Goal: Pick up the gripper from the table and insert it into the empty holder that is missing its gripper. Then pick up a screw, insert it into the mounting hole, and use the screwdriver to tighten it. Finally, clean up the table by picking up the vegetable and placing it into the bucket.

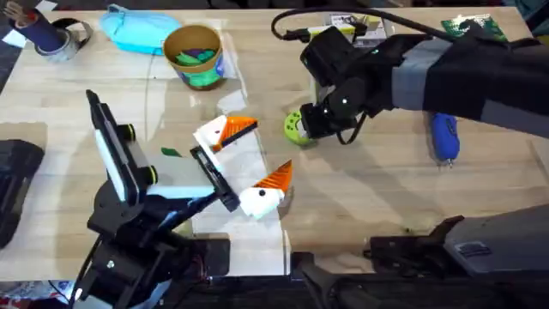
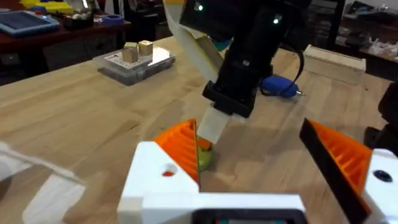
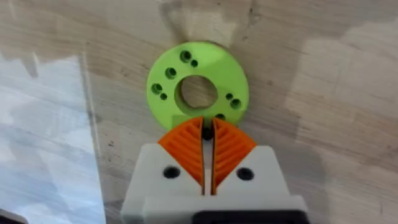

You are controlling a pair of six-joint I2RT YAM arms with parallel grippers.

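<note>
My right gripper [image 1: 302,129] [image 3: 208,134] hangs over a lime-green disc [image 1: 295,127] [image 3: 198,90] [image 2: 204,157] that has a centre hole and several small holes. Its orange pads are shut at the disc's rim. My left gripper [image 1: 249,163] [image 2: 261,162] stands wide open just left of the disc, holding nothing. The blue screwdriver [image 1: 444,137] [image 2: 280,87] lies on the table to the right. A small green vegetable piece [image 1: 171,152] lies left of my left gripper. The bucket [image 1: 196,56] stands at the back with green items inside. The loose gripper already sits in its holder on my left gripper.
A light-blue pouch [image 1: 137,30] lies beside the bucket, with a tape roll [image 1: 53,39] at the far left. A clear parts box [image 1: 352,26] [image 2: 134,59] and a green board [image 1: 476,26] sit at the back right. A clear sheet [image 1: 249,215] covers the table's middle.
</note>
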